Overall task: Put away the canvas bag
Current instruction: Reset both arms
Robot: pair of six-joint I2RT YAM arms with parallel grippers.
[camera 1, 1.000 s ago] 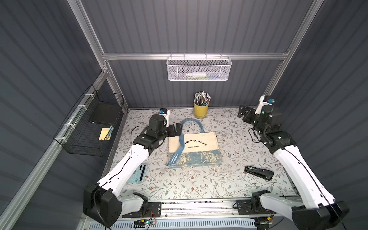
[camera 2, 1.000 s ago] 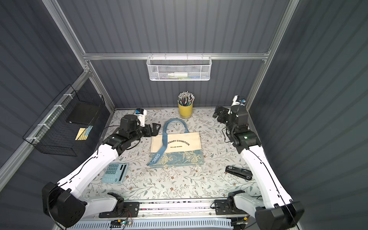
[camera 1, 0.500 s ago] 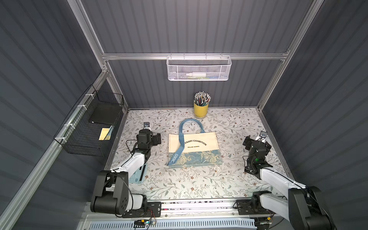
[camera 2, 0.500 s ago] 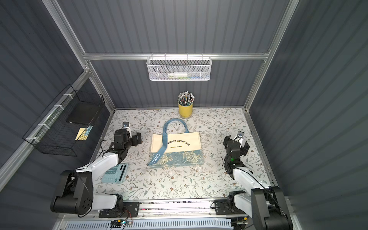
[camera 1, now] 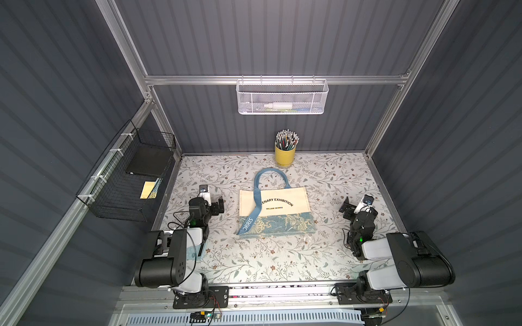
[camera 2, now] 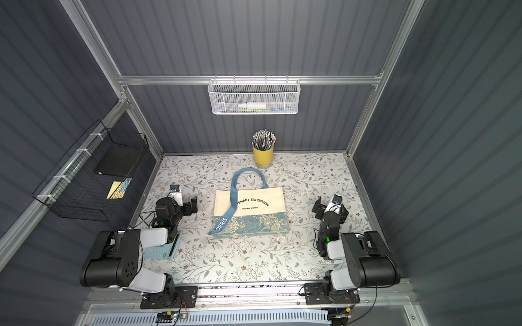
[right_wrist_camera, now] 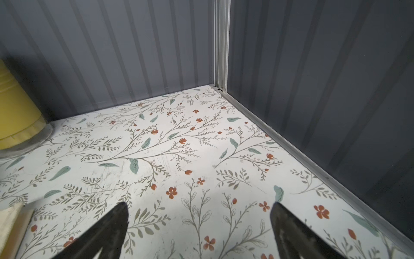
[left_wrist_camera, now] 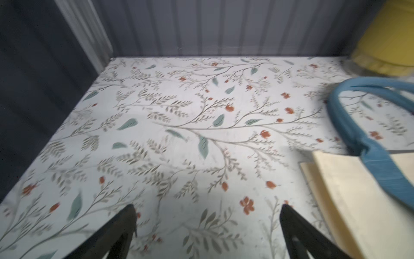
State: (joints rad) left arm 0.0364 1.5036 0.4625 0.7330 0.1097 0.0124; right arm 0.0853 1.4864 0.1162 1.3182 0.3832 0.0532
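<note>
Cream cloth with a blue-and-gold floral band, the canvas bag (camera 1: 275, 210) lies flat in the middle of the floral-patterned counter (camera 1: 254, 262), print side up. One light-blue handle (camera 1: 269, 169) loops out over the counter toward the back wall. The other strap (camera 1: 251, 220) falls slantwise across the bag's face and hides the start of the black lettering. The left hand (left_wrist_camera: 207, 205) sits low over the counter just off the bag's left edge, fingers spread wide with only bare counter between them; in the left wrist view a corner of the bag and its handle show to one side of the fingers, apart from them. The right hand (right_wrist_camera: 199, 203) is off the bag's right edge, a little farther from it, likewise spread wide and holding nothing, pointing toward the back right corner. Both arms are folded back near the front rail. Behind the bag, near the tip of the looped handle, stands a yellow cup (camera 1: 285, 156) full of pencils. A white mesh basket (camera 1: 282, 97) hangs on the back wall above it, and a black wire basket (camera 1: 127, 180) hangs on the left wall. A pale-blue calculator (camera 2: 163, 249) lies partly under the left arm.
</note>
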